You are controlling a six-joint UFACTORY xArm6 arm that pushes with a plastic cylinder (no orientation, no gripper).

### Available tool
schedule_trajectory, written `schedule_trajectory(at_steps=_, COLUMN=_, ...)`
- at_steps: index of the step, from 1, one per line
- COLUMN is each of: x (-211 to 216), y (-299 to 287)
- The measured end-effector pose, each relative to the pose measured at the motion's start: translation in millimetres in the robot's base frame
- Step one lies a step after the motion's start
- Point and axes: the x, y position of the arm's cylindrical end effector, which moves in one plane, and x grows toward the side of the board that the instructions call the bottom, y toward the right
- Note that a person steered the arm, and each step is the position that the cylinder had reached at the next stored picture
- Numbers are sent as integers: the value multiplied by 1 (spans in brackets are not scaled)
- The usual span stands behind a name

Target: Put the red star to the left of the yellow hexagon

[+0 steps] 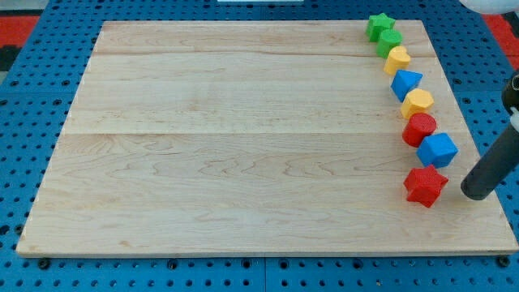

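The red star (425,186) lies near the view's right edge of the wooden board, lowest in a column of blocks. The yellow hexagon (418,103) sits higher in that column, with a red round block (419,128) and a blue cube (438,149) between it and the star. My tip (477,193) rests on the board just to the right of the red star, a small gap apart, below and right of the blue cube.
Above the hexagon the column continues with a blue block (405,83), another yellow block (397,58), a green block (389,40) and a green star (379,24). The board (243,162) lies on a blue pegboard.
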Motion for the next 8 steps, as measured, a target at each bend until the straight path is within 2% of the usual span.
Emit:
schedule_trajectory(at_steps=1, x=0, y=-54)
schedule_trajectory(at_steps=8, x=-28, y=-57)
